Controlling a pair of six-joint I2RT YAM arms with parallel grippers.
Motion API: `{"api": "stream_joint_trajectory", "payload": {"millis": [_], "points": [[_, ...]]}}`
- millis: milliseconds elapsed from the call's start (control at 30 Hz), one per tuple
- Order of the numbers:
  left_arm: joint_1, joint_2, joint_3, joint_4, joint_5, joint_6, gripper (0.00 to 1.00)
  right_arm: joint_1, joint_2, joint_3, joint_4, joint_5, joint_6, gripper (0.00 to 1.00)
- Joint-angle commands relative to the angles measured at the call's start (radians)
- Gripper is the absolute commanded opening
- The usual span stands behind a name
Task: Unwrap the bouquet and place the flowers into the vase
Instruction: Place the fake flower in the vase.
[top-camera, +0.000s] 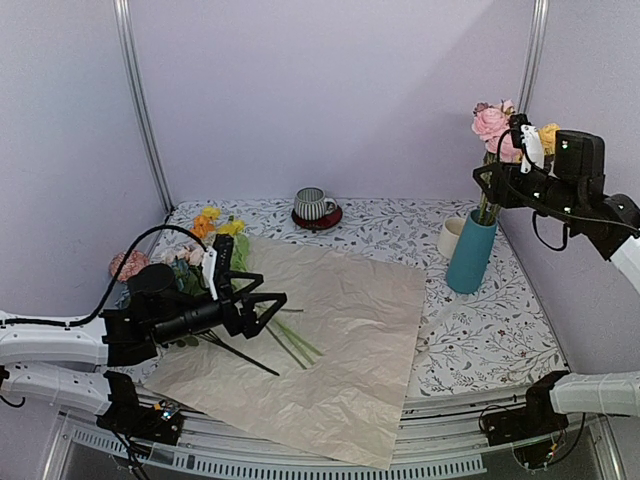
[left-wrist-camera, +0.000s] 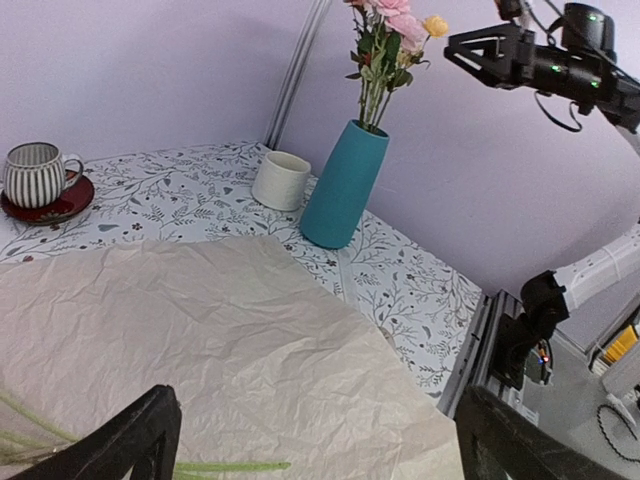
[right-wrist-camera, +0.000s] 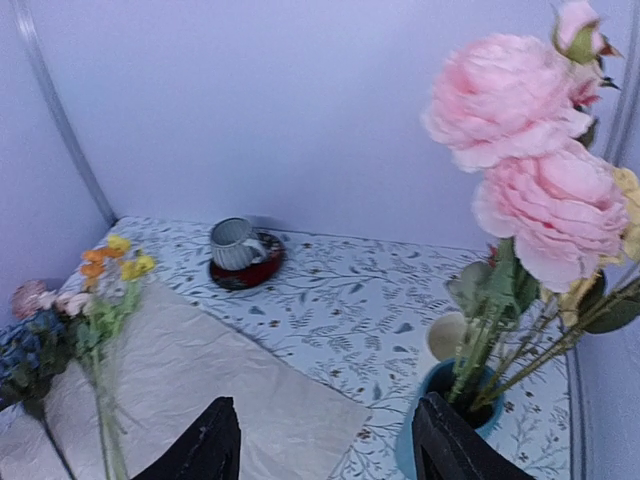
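Your right pincer (right-wrist-camera: 326, 405) is hanging spread, pinching nothing, just beside the pink flowers (right-wrist-camera: 510, 100) standing in the vase (top-camera: 470, 253). The wall (top-camera: 590, 80) is crowding it on the right, and open air is lying to its left. The vase is sitting toward the counter's (top-camera: 480, 330) right side, with a mug (top-camera: 451, 237) just beside it. Your left pincer (left-wrist-camera: 310, 455) is hovering wide open over the paper (top-camera: 330, 340), which is overhanging the near edge. Loose flowers (top-camera: 215, 230) are lying at its far left corner, and a cup (top-camera: 314, 204) is standing well behind.
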Motion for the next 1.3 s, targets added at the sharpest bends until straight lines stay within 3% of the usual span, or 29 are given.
{"api": "stream_joint_trajectory", "payload": {"millis": [0,167,367,567,767,867,933,1067,1267], "points": [[-0.009,-0.026,0.006,-0.016,-0.08,-0.036,0.98,0.003,-0.05,0.036,-0.012,-0.306,-0.002,0.58],[-0.008,-0.063,-0.026,0.026,-0.082,-0.053,0.98,0.052,-0.059,0.032,0.05,-0.401,0.008,0.55],[-0.008,-0.076,-0.051,0.037,-0.129,-0.066,0.98,0.192,-0.017,-0.07,0.288,-0.529,-0.009,0.49],[-0.008,-0.049,-0.033,-0.008,-0.151,-0.077,0.98,0.321,0.114,-0.124,0.499,-0.557,-0.065,0.49],[0.012,-0.022,-0.022,-0.156,-0.317,-0.158,0.98,0.341,0.304,-0.238,0.799,-0.606,0.026,0.49],[0.07,0.003,-0.019,-0.218,-0.28,-0.22,0.97,0.35,0.407,-0.249,0.842,-0.606,0.025,0.49],[0.114,0.023,-0.023,-0.247,-0.239,-0.262,0.95,0.356,0.453,-0.265,0.871,-0.598,0.008,0.5],[0.198,0.069,-0.033,-0.273,-0.171,-0.342,0.82,0.364,0.509,-0.331,0.974,-0.568,-0.039,0.52],[0.228,0.14,-0.024,-0.269,-0.159,-0.446,0.72,0.377,0.552,-0.43,1.101,-0.497,-0.064,0.52]]}}
